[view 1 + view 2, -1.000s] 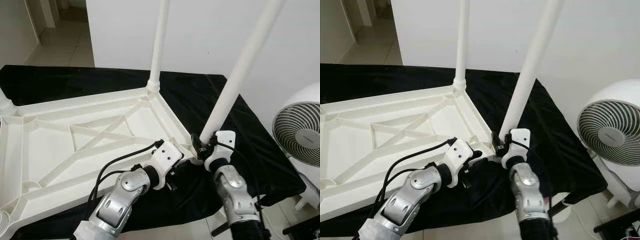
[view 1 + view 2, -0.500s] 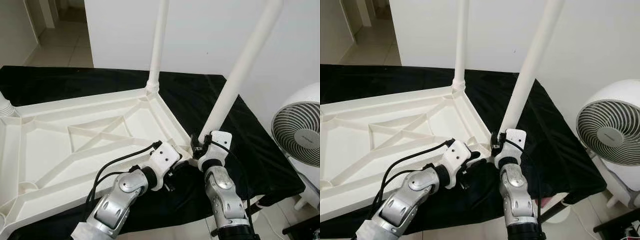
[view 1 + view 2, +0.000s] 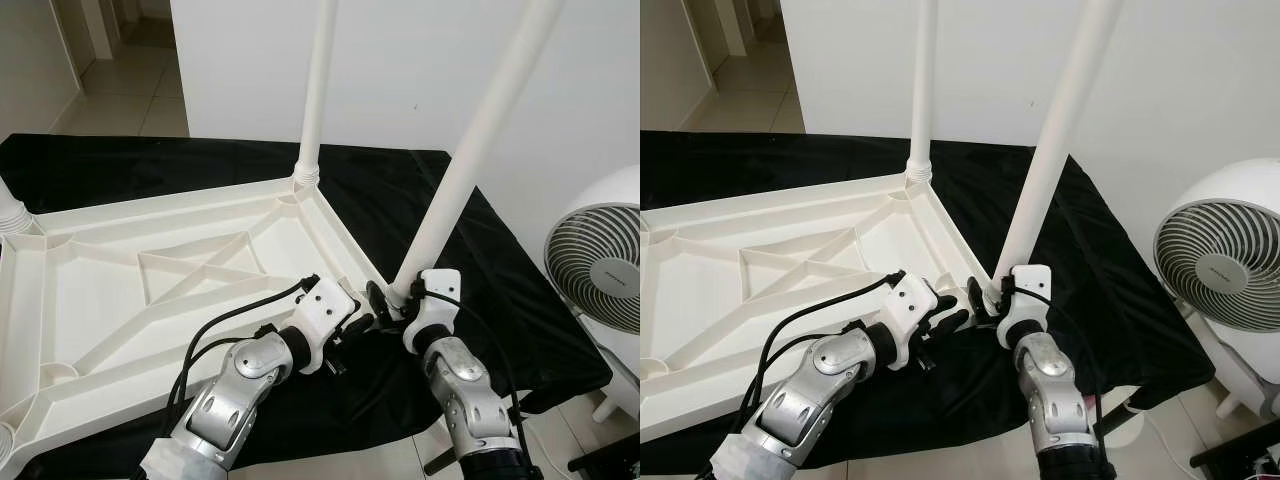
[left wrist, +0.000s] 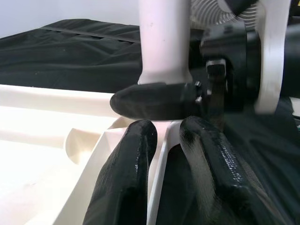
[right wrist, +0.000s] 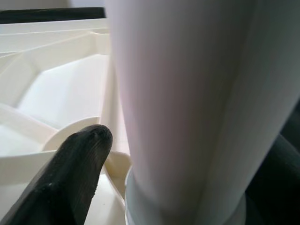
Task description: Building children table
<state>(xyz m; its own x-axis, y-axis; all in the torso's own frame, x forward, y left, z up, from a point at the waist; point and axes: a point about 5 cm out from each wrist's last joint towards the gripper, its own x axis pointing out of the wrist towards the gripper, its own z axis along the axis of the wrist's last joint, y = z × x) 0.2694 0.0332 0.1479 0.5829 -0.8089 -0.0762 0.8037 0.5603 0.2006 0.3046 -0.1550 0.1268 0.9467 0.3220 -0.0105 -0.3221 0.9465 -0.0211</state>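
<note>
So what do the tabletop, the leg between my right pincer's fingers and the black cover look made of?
Tabletop: likely moulded plastic, off-white with a slight sheen; its underside shows cast ribs and a corner socket. Leg between the right pincer's open fingers: smooth white tube, probably plastic too, though painted metal can't be ruled out. Cover: soft black fabric, wrinkled and draping over the edge, faintly glossy.
</note>
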